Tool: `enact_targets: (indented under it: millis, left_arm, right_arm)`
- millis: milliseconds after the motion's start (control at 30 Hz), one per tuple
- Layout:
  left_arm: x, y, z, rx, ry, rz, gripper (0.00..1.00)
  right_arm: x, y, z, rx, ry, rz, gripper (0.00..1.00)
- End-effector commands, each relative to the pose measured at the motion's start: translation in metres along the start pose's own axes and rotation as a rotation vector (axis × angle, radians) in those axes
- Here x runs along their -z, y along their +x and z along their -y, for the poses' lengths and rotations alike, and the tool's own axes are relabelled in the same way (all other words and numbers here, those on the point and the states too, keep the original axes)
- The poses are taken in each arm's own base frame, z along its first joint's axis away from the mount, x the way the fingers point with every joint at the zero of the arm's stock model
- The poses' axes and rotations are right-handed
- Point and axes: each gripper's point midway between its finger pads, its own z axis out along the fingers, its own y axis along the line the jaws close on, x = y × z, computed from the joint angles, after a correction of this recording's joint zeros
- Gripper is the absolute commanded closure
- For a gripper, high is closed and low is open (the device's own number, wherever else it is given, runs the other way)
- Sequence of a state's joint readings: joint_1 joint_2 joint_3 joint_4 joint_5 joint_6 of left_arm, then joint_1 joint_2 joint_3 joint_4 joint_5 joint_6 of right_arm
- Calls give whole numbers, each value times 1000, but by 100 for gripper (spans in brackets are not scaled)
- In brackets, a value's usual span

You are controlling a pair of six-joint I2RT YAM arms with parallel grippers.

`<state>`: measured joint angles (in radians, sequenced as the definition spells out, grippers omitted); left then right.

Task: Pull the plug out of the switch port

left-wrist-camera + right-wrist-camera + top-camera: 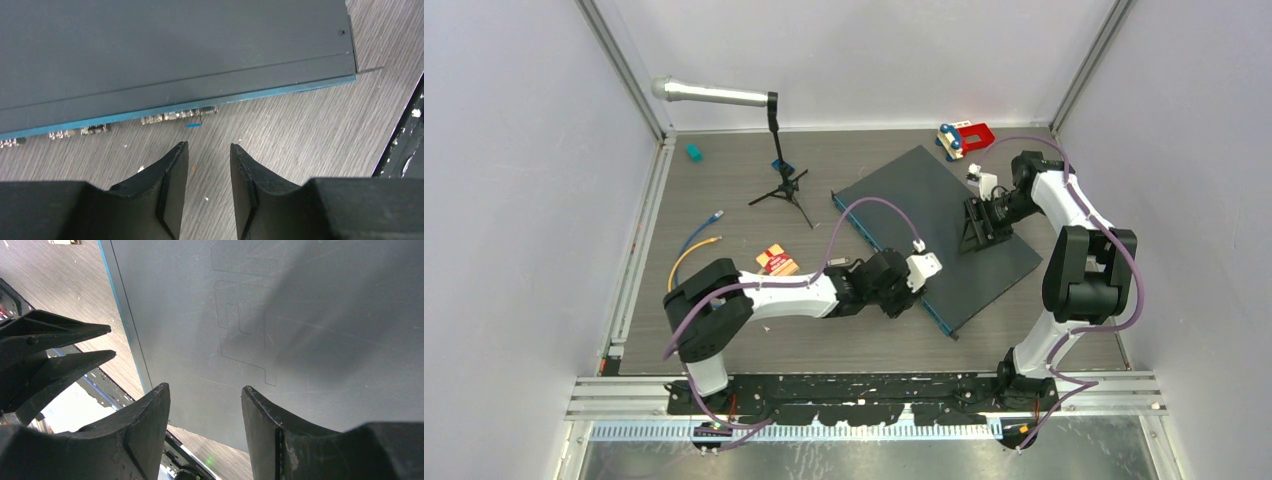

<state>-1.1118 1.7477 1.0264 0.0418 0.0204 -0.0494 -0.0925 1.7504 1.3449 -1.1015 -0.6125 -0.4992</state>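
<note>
Between white walls (514, 200), switch (929, 185) lies on grey table (724, 180).

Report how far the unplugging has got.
Done: the left gripper sits open, facing the blue port edge of the large flat dark grey metal switch. In hand: nothing gripped; the right gripper hangs open over its lid. Left: grasping and pulling the plug, perhaps the small blue tab.

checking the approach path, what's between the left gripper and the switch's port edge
In the left wrist view, only bare table lies between the left gripper and the switch, apart from white specks and a small blue sliver by the ports.
</note>
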Motion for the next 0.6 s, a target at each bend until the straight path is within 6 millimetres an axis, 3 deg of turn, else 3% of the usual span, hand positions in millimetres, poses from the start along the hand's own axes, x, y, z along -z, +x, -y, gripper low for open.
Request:
enact_targets:
  millis: [0, 567]
  left_arm:
    - [-8, -28, 4, 31, 20, 61, 62]
    - [-28, -25, -12, 49, -66, 18, 68]
  right_arm:
    - [4, -8, -4, 31, -11, 10, 40]
    - [5, -8, -5, 33, -14, 9, 41]
